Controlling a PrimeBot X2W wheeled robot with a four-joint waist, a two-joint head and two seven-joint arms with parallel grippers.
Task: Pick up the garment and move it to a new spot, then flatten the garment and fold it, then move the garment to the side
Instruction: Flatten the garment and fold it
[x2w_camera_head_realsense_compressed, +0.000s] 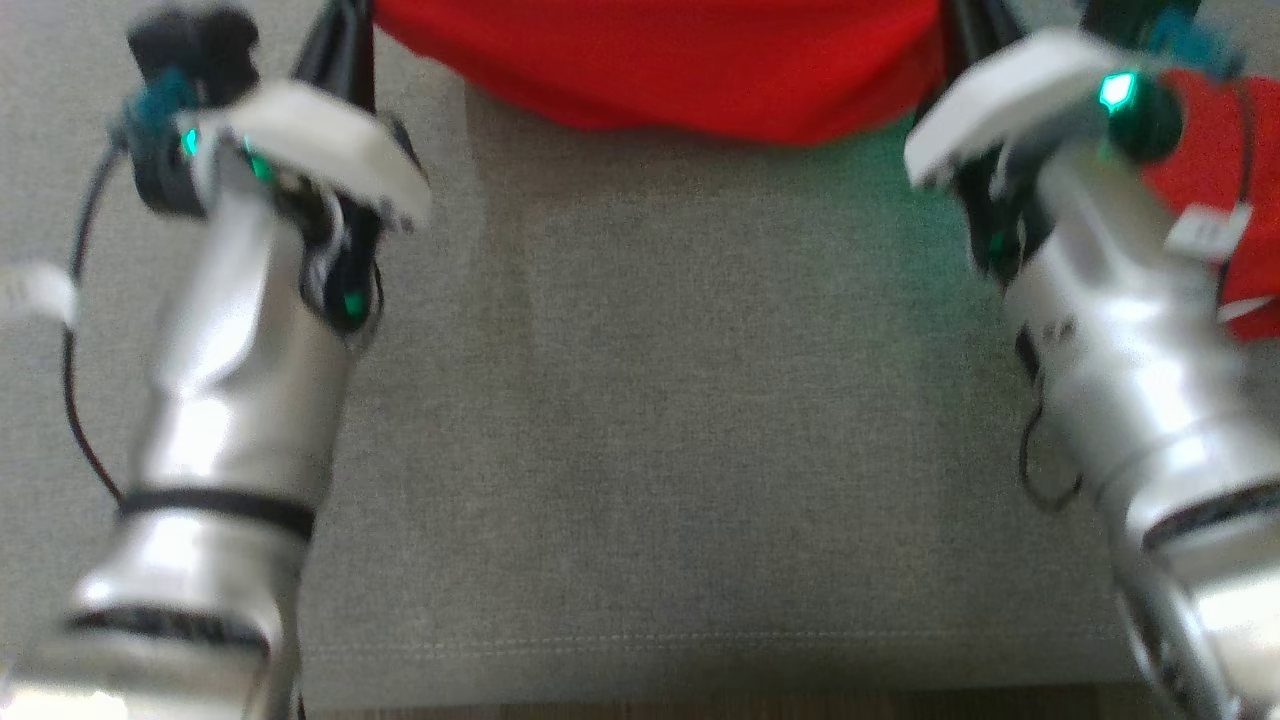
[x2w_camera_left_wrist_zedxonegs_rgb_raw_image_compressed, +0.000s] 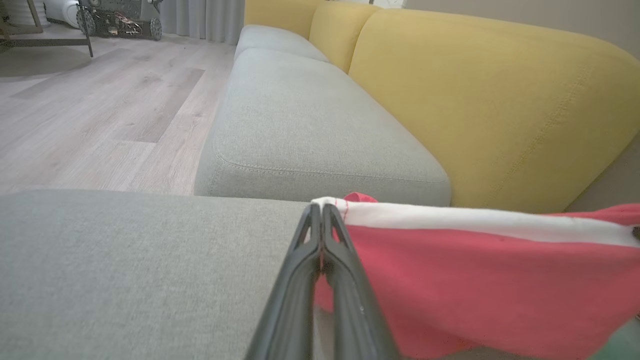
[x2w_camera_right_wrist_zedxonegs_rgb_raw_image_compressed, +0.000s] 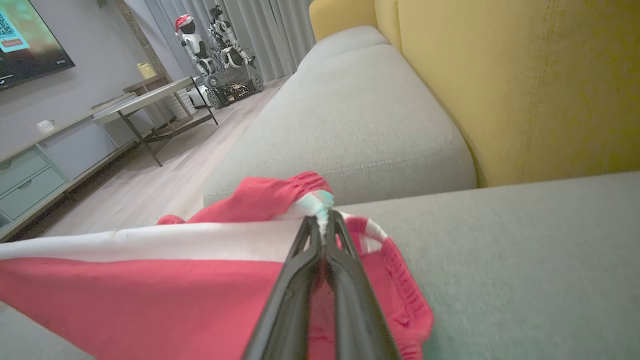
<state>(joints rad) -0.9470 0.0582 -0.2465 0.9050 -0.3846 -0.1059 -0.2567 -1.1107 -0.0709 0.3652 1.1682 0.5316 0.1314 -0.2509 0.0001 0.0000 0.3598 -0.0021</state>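
The garment (x2w_camera_head_realsense_compressed: 680, 60) is red with a white band and hangs stretched between my two grippers above the grey sofa seat (x2w_camera_head_realsense_compressed: 700, 420). In the left wrist view my left gripper (x2w_camera_left_wrist_zedxonegs_rgb_raw_image_compressed: 321, 212) is shut on one corner of the white band, and the red cloth (x2w_camera_left_wrist_zedxonegs_rgb_raw_image_compressed: 475, 285) sags away to the right. My right gripper (x2w_camera_right_wrist_zedxonegs_rgb_raw_image_compressed: 324, 220) is shut on the other corner, where the garment (x2w_camera_right_wrist_zedxonegs_rgb_raw_image_compressed: 150, 295) spreads to the left and a ribbed cuff bunches beside the fingers. In the blurred head view the left gripper (x2w_camera_head_realsense_compressed: 340, 40) and right gripper (x2w_camera_head_realsense_compressed: 962, 30) reach up at the top edge.
Yellow back cushions (x2w_camera_left_wrist_zedxonegs_rgb_raw_image_compressed: 500, 100) rise behind the grey seat cushions (x2w_camera_left_wrist_zedxonegs_rgb_raw_image_compressed: 310, 125). Wooden floor (x2w_camera_left_wrist_zedxonegs_rgb_raw_image_compressed: 100, 100) lies past the sofa's front edge. Farther off stand a low table (x2w_camera_right_wrist_zedxonegs_rgb_raw_image_compressed: 150, 100), a cabinet (x2w_camera_right_wrist_zedxonegs_rgb_raw_image_compressed: 30, 175) under a screen, and other robots (x2w_camera_right_wrist_zedxonegs_rgb_raw_image_compressed: 215, 45) by the curtains.
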